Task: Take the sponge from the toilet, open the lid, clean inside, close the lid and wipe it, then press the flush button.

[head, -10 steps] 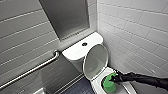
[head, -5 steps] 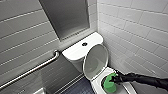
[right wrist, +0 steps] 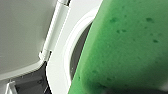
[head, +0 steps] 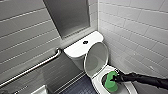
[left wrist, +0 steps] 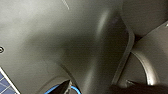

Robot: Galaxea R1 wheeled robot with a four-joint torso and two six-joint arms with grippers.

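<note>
The white toilet (head: pixel 81 48) stands in the corner with its lid (head: pixel 96 58) raised against the tank. The dark round flush button (head: pixel 85 42) sits in the middle of the tank top. My right arm reaches in from the right, and my right gripper (head: pixel 116 79) is shut on the green sponge (head: pixel 110 81). The sponge is down in the bowl opening, against the inside of the rim (head: pixel 98 80). Close up, the right wrist view has the sponge (right wrist: pixel 125 50) beside the white bowl rim (right wrist: pixel 72 52) and the lid hinge (right wrist: pixel 53 28). My left gripper is open and holds nothing.
A metal grab bar (head: pixel 37 66) runs along the left wall. White tiled wall (head: pixel 135 32) stands close behind and right of the toilet. Dark floor tiles (head: pixel 80 88) lie to the left of the bowl. A grey recessed panel (head: pixel 70 17) is above the tank.
</note>
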